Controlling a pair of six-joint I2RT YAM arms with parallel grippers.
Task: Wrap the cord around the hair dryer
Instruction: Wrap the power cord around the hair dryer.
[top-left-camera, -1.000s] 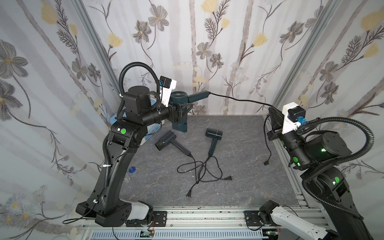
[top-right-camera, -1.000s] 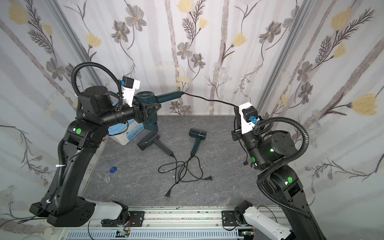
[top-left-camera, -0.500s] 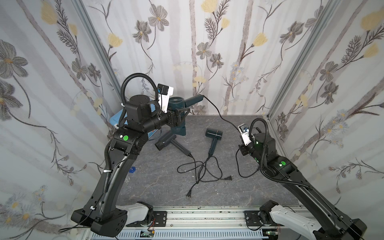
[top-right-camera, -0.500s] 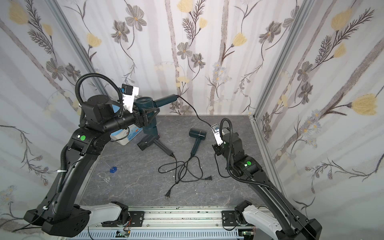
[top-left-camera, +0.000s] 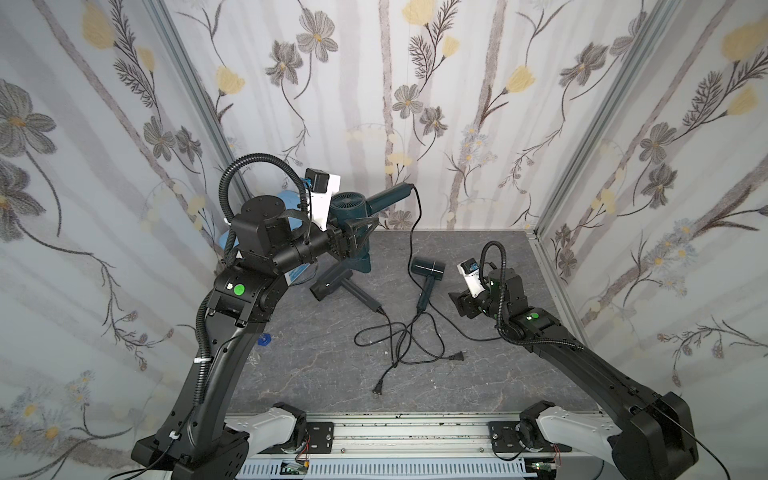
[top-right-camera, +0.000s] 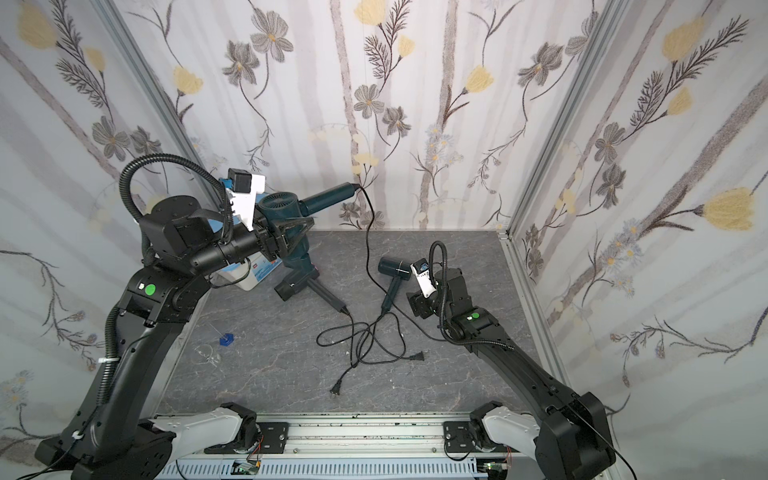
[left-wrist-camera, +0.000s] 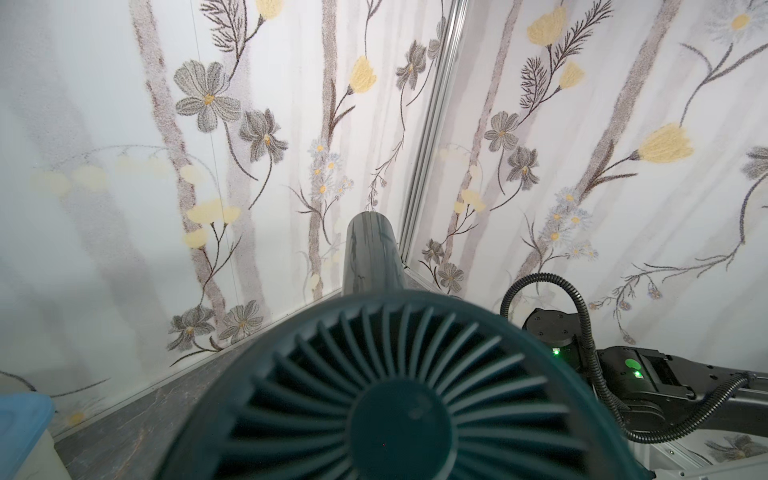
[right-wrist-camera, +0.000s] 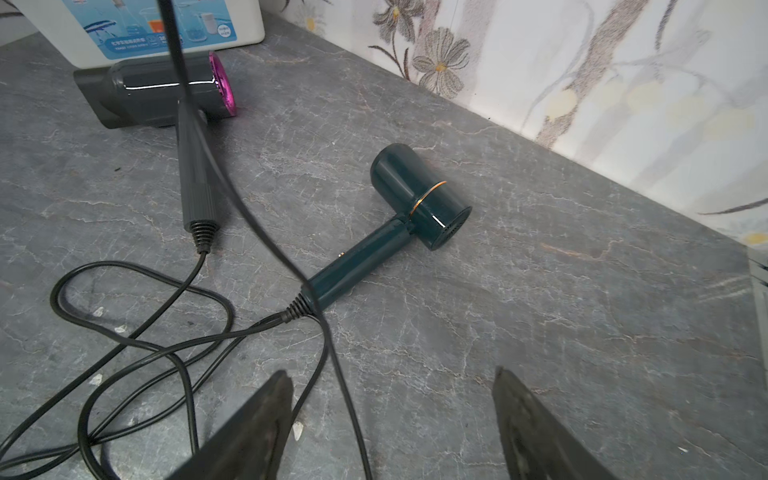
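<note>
Up at back-left, left hand (top-left-camera: 360, 232) is clamped on the teal hair dryer (top-left-camera: 353, 205), lifted off the counter (top-left-camera: 311, 374) so its cord (top-left-camera: 417, 210) hangs free for winding. Right hand (top-left-camera: 460, 305) sits low w/ jaws wide apart, empty, cord just beside it; prob. lining up a grab.

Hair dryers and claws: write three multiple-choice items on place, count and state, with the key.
1. Where is the big teal hair dryer?
A. lying flat
B. raised in the left claw
C. standing on its nozzle

2. How many hair dryers are in view?
A. two
B. four
C. three

3. The right claw is:
A. open, clamping nothing
B. shut on a plug
C. shut on a cord

Key: 1 B, the claw holds it aloft; 2 C, that one plus the grey dryer and the small teal dryer lying below; 3 A, it stands wide open.
</note>
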